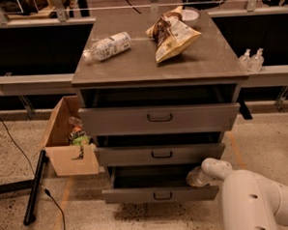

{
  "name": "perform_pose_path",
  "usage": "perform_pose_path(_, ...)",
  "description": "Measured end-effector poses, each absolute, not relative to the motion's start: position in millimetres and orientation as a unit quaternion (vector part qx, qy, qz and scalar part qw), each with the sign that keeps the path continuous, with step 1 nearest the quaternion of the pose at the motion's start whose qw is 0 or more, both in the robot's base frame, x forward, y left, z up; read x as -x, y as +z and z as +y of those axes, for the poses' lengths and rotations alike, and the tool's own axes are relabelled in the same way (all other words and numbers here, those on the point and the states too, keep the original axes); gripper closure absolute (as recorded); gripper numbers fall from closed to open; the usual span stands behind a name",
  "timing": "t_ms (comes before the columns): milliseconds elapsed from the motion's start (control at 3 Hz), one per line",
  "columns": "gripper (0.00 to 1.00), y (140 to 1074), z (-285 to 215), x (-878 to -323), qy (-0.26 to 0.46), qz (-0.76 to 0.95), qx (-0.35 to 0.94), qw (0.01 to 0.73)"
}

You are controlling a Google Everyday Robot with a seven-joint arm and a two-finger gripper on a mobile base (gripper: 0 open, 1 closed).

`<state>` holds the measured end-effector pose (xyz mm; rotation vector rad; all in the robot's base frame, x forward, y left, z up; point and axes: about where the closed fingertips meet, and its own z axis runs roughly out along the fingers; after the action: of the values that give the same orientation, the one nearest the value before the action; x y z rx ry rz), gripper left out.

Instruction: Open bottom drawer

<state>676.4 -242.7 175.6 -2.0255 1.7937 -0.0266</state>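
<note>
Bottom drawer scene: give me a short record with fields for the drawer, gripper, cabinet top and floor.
bottom drawer: pulled out partway, interior showing
gripper: at the drawer's right end, just above its front panel
cabinet top: plastic bottle lying on its side, snack bag
floor, left of cabinet: open cardboard box

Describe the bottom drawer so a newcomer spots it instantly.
Find the grey metal cabinet with a bottle and snack bag on top. The bottom drawer is the lowest of its three, nearest the floor. Unlike the middle drawer and top drawer, it has the gripper at its right end, just behind its front panel.
</note>
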Motion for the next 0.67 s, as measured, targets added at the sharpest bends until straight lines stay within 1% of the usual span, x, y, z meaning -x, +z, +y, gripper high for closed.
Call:
perform_pose_path(333, 1.00, 167, -245, -662, 0.010, 0.646, 0.739, 0.188)
perform_pose_path(667, 1.00, 163, -256, -633, 0.035, 0.656, 0.738, 0.152)
